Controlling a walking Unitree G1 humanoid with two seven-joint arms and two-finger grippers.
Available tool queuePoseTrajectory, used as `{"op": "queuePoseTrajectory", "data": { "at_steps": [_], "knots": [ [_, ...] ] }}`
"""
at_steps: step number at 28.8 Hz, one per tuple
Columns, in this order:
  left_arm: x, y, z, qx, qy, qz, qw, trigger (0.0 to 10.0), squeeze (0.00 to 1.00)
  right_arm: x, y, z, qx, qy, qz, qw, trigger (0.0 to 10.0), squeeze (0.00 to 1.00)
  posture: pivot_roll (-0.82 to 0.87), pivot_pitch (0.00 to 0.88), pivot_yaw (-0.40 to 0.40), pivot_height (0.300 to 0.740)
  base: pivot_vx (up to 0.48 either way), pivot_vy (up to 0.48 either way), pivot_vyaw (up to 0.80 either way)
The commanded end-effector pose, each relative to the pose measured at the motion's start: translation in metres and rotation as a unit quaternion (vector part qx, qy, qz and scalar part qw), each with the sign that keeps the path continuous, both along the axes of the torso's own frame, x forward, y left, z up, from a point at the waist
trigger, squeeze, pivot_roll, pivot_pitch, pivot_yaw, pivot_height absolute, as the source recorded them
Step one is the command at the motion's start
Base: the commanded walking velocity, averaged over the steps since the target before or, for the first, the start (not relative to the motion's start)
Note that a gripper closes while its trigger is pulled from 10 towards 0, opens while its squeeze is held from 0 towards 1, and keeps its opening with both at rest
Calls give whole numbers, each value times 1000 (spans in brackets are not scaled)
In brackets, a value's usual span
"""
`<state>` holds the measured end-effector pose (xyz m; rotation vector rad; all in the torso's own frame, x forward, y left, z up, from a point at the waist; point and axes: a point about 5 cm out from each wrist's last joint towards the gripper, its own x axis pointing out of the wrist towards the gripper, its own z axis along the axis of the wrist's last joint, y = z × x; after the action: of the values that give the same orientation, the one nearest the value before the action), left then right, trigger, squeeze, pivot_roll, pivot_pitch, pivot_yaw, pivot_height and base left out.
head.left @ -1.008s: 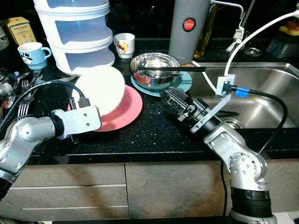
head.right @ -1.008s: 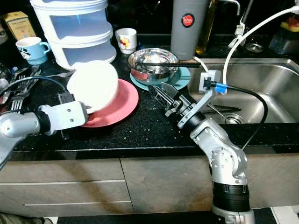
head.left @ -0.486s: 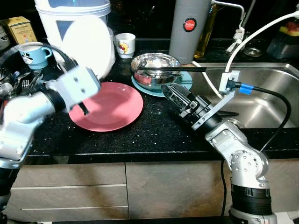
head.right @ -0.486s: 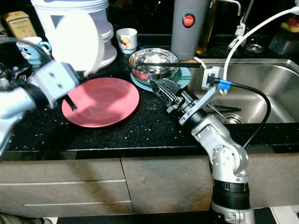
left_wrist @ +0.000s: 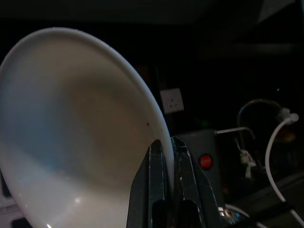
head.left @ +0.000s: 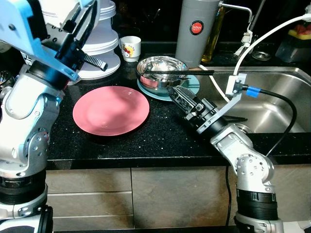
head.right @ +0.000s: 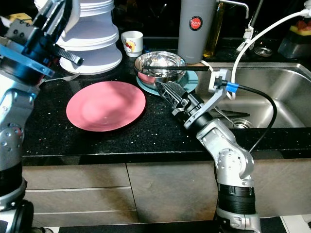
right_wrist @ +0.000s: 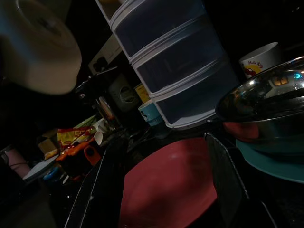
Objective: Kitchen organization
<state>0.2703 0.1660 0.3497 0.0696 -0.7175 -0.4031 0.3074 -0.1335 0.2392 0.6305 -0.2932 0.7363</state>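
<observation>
The left gripper point(left_wrist: 165, 156) pinches the rim of a shallow white ceramic plate point(left_wrist: 71, 142), lifted high above the round pink plate point(head.left: 111, 110); keep that rim grip firm and tilt slowly. The right gripper point(head.left: 179, 95), fingers spread, waits beside the steel bowl point(head.left: 161, 68)

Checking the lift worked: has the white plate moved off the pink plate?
Yes. The left claw has raised the white plate up off the pink plate.

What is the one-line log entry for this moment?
left hand: shut on white bowl, raised | right hand: open, near pink plate | pink plate: bare on counter
</observation>
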Motion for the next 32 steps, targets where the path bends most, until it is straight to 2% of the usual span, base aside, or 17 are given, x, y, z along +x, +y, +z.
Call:
{"op": "queuePoseTrajectory", "data": {
  "at_steps": [1,11,14,21,29,32],
  "knots": [
    [-4,-5,-2,4,4,-10,1000,10000,0,4,-5,2,18,-1,-15,1000,10000,0,133,0,0,740,0,-326,0],
    [-8,-31,-12,-14,46,-50,998,10000,0,6,-10,2,23,2,-32,999,10000,0,137,0,0,740,0,-354,0],
    [-9,-39,-16,-15,57,-60,996,10000,0,3,-11,3,18,-8,-14,1000,10000,0,136,0,-3,740,0,-375,0],
    [-11,-42,-18,-20,65,-65,996,10000,0,-6,-14,6,6,-32,31,999,10000,0,134,0,-5,740,0,-375,0],
    [-10,-43,-21,-17,78,-81,994,10000,0,-24,-21,7,-43,-67,109,991,10000,0,130,0,-8,740,0,-375,0],
    [-10,-44,-21,-13,78,-87,993,10000,0,-24,-22,7,-48,-66,112,990,10000,0,127,0,-7,740,0,-374,0]
  ]
}}
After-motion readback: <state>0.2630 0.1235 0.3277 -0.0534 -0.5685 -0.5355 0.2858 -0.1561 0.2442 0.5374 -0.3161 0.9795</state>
